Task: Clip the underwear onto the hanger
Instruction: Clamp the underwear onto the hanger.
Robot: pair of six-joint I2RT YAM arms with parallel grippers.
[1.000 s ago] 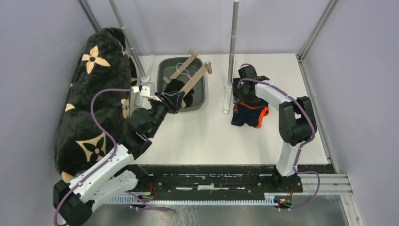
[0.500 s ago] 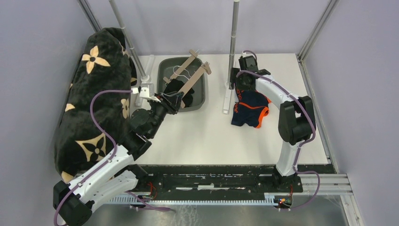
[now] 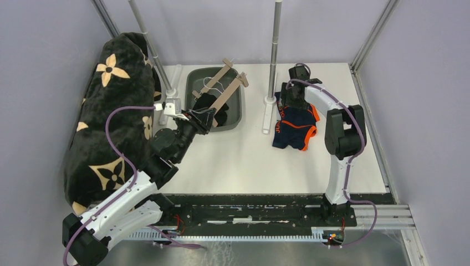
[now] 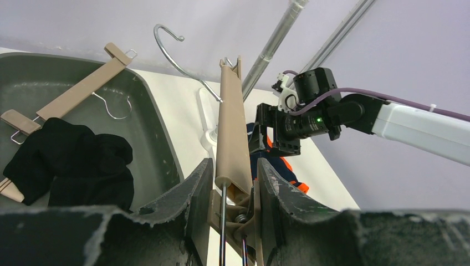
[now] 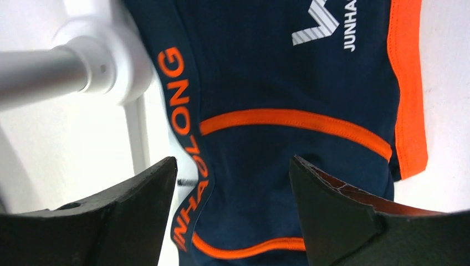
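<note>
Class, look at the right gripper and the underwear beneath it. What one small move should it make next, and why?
Probably lower the right gripper onto the underwear and close on its fabric. Its jaws stand open above the garment, which lies unheld on the table, while the left gripper grips the hanger, ready for clipping.
</note>
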